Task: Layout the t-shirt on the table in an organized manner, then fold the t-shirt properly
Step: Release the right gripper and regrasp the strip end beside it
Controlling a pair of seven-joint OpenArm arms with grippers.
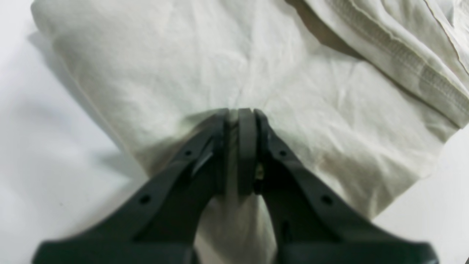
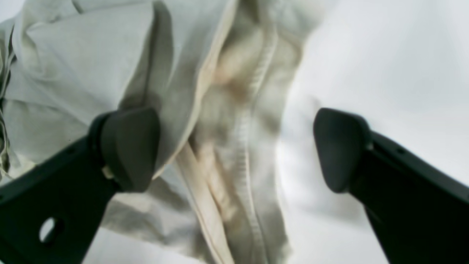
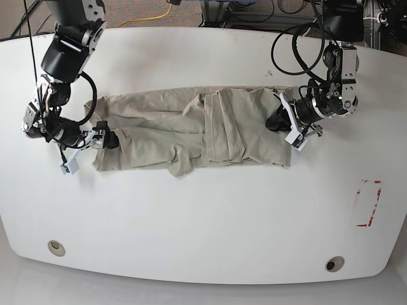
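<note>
Left pincer (image 1: pixel 238 146): jaws clamped together on a pinch of the t-shirt (image 1: pixel 234 73), a thin ridge of cloth is seen squeezed between the pads. Right pincer (image 2: pixel 236 146): jaws spread wide, nothing held; a bunched, stitched hem fold lies between them, the inner pad (image 2: pixel 128 146) resting against cloth, the outer pad (image 2: pixel 339 146) over bare counter (image 2: pixel 384 55).

In the base view the t-shirt is seen stretched as a rumpled band across the counter between the two pincers, partly folded onto itself, with a lump of cloth bulging from its near edge about midway between them. The left pincer is at one end of the band, the right pincer at the other.

Risks, as judged:
- Left grip is taken on what looks like only the top layer or a small tuck. If pulled, that layer could be dragged off the ones beneath and the band skewed rather than spread.
- Cloth could slip out of the left pincer under tension, since the bite is shallow.
- If the right pincer is closed where it stands, several hem layers would probably be caught at once, so the bunching would be locked in instead of opened.
- With one end held and the other free, any pull from the left pincer would slide the whole shirt toward it.
- The mid-band lump would be trapped by any fold made now.

Writing: no print, brand or readable label is seen on the shirt or either pincer. A red tape rectangle (image 3: pixel 368 203) lies beyond the left pincer; no text on it.
</note>
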